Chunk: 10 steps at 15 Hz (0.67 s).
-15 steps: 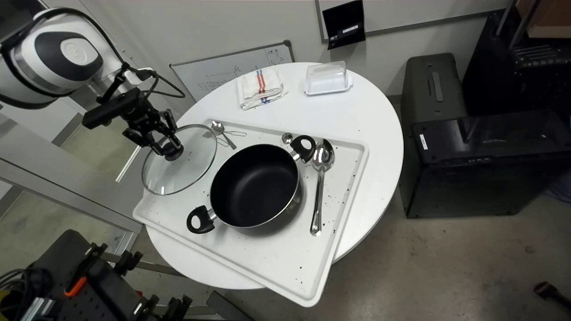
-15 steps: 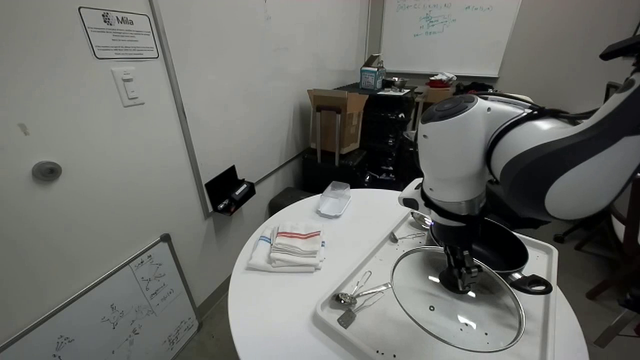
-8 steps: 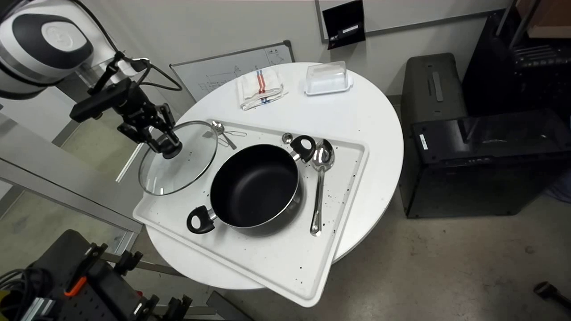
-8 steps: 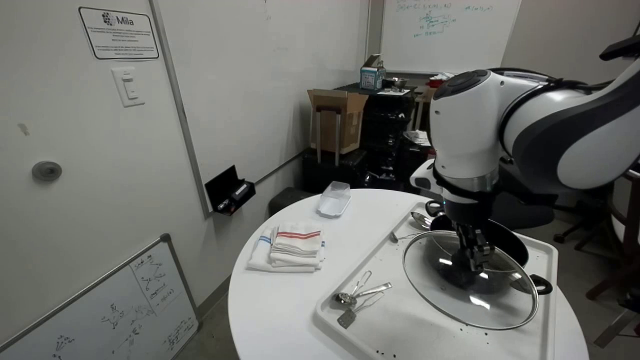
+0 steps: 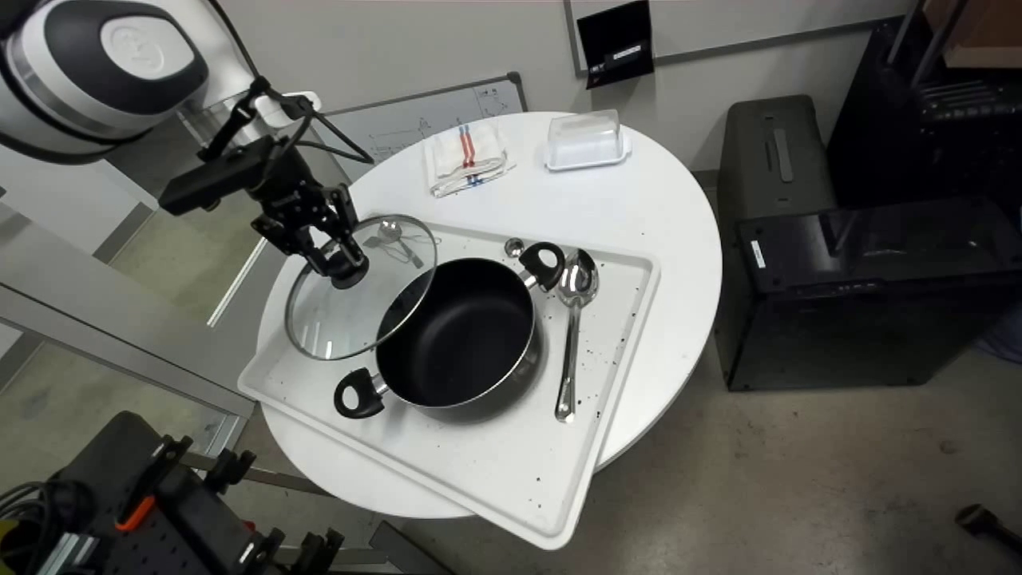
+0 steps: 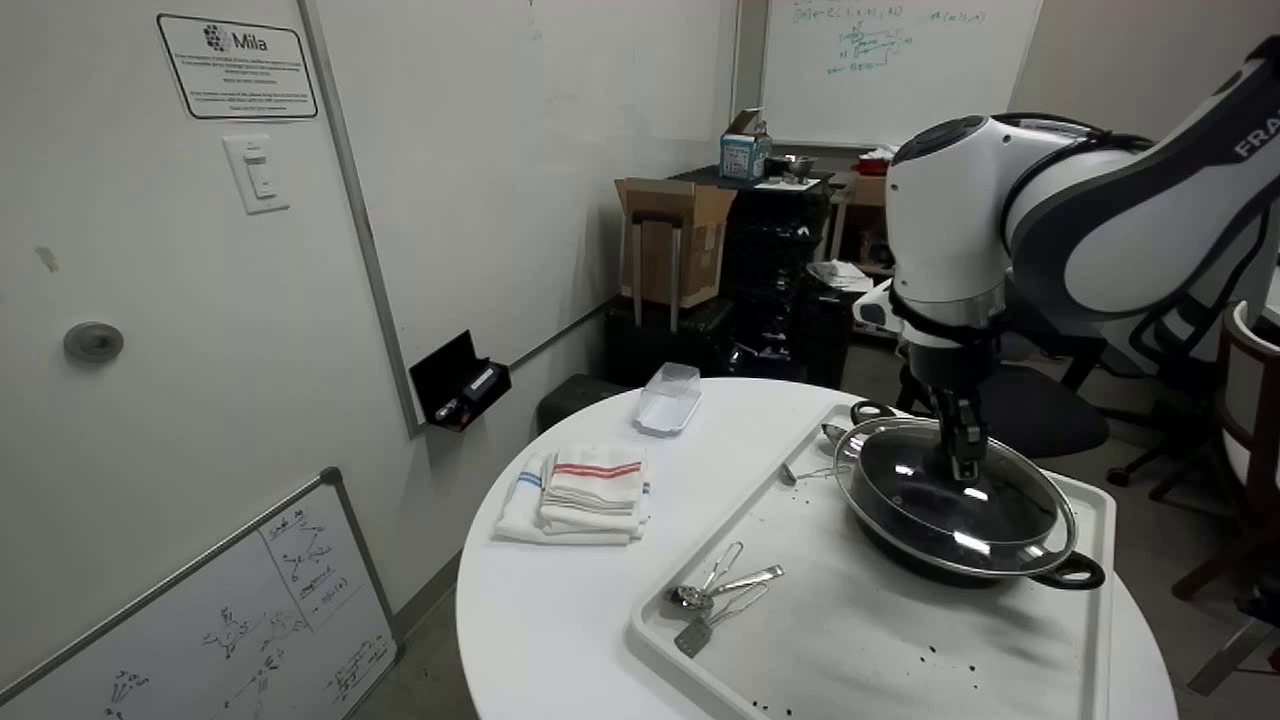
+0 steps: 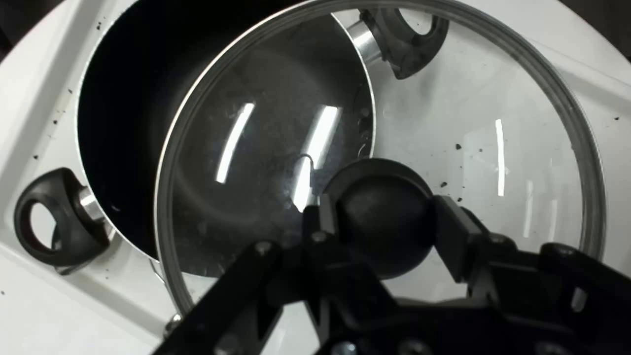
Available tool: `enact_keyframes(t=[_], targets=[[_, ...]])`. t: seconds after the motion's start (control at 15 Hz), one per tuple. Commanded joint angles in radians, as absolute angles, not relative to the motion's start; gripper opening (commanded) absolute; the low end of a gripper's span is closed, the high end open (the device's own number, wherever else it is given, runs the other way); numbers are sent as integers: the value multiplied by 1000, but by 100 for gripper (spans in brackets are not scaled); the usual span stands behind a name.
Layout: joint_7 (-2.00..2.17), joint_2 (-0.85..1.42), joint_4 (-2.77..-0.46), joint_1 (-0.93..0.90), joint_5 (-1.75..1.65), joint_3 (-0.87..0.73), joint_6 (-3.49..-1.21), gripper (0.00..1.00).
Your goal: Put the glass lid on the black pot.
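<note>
“Lid [image 5: 374, 302], one: round, see-through glass, thin metal rim, black knob [image 7: 384, 224] at centre.”

“Location, from where you stand?”

“Raised over the tray [image 5: 495, 463]; in the wrist view it lies across part of the mouth of the black pot [image 5: 471, 343]. Whether rim and pot touch, I cannot tell.”

“Jaws?”

“Clenched on the knob from both sides, at the end of a white-and-black arm [image 6: 945, 215].”

“Pot, particulars?”

“Wide, one, upright on the tray, two loop handles [image 5: 370, 391]. Near one handle: long metal spoon [image 5: 572, 339], one; small round-headed utensil [image 5: 514, 247], one. By a corner of the tray: small metal utensils [image 6: 690, 597], several, lying together.”

“Farther out?”

“Round white surface [image 5: 683, 295], carrying the tray. On it also: folded cloths [image 6: 595, 505], striped red and blue; dish [image 5: 587, 144], one, white base, clear cover. Low by the wall: whiteboard [image 6: 230, 600], one, with writing.”
</note>
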<state>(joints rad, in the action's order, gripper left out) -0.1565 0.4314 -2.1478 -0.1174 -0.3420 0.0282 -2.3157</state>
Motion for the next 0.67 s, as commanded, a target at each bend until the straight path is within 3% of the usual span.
enact_keyframes(t=[0.0, 0.6], targets=[[-182, 396, -2149, -65, -345, 2, -2302, 25], [-184, 433, -2088, 37, -314, -43, -2294, 25]])
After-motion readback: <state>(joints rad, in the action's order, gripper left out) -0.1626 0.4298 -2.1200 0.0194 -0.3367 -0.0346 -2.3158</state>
